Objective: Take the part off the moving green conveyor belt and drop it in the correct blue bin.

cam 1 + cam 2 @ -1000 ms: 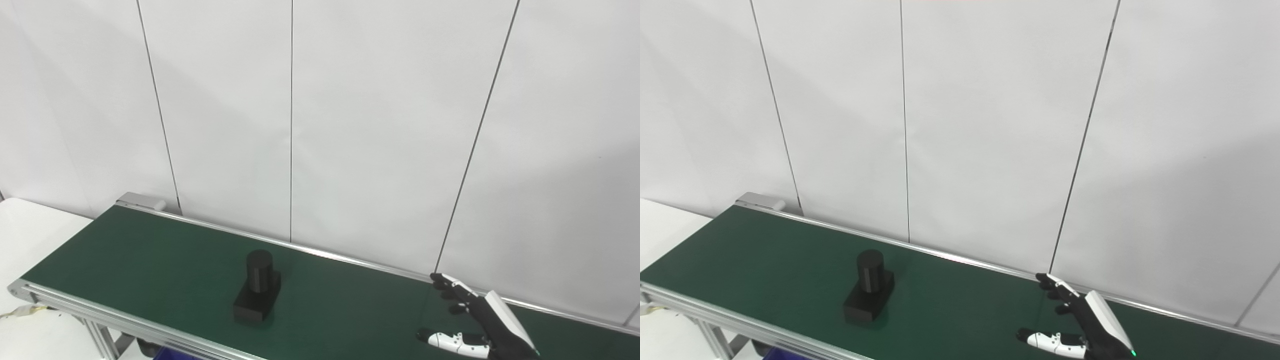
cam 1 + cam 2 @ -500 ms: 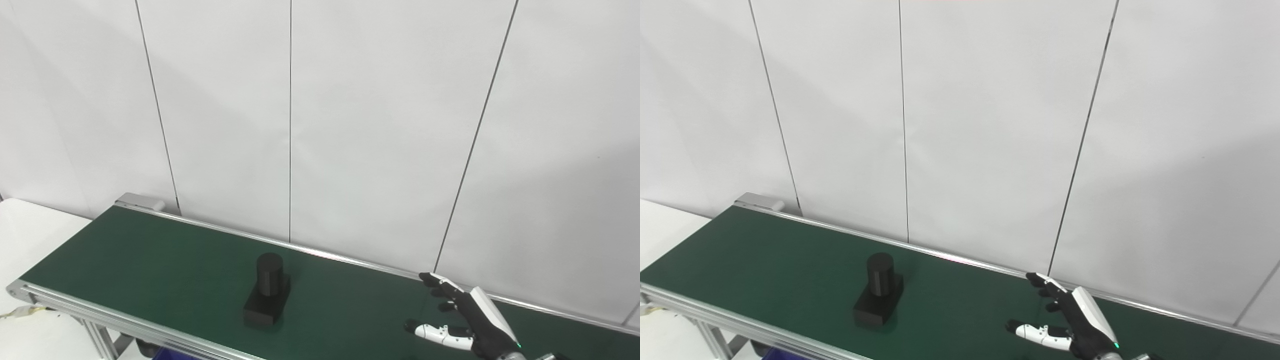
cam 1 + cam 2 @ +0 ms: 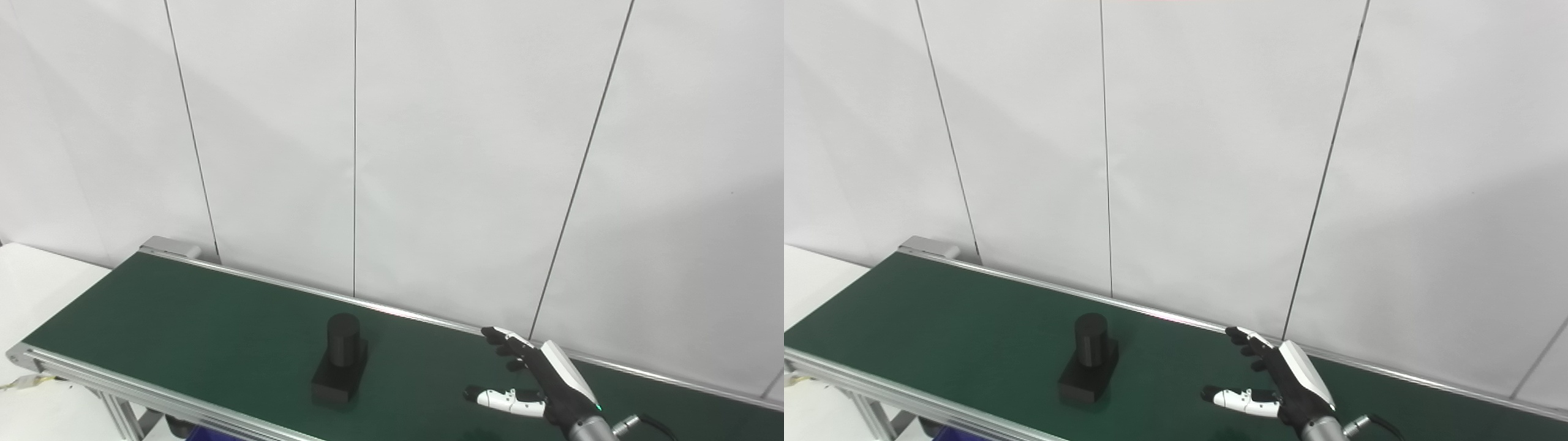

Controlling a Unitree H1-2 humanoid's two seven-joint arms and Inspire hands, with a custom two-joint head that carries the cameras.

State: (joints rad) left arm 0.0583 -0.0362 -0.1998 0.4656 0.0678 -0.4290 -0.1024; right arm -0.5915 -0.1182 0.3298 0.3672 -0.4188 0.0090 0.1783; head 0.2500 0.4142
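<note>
- A long green conveyor belt (image 3: 202, 318) runs from the left side toward the lower right, in front of a plain white panelled wall (image 3: 392, 135).
- One black part (image 3: 340, 367) stands upright on the belt: a short round post rising from a flat rectangular base.
- The right hand (image 3: 545, 383) reaches in from the lower right corner and hovers above the belt. It is black with a white back plate.
- Its fingers (image 3: 502, 343) are stretched out and spread apart, pointing toward the upper left, and the black-tipped white thumb (image 3: 499, 398) points left, lower down. The hand is released and holds nothing.
- The part lies to the left of the fingertips, well apart from them, with a stretch of bare green belt between. Nothing touches the part.
- The part's round top sits at about the same picture height as the fingers; its base sits about level with the thumb.
- The open gap between fingers and thumb faces left, toward the part.
- The left hand does not appear in either view.
- A silver metal rail (image 3: 153, 401) edges the near side of the belt, below and left of the thumb, and another silver rail runs along the far side, just behind the fingertips.
- A sliver of blue (image 3: 205, 435) shows under the near rail at the bottom edge; too little is visible to tell what it is.
- A white counter (image 3: 30, 275) edge shows at far left.
</note>
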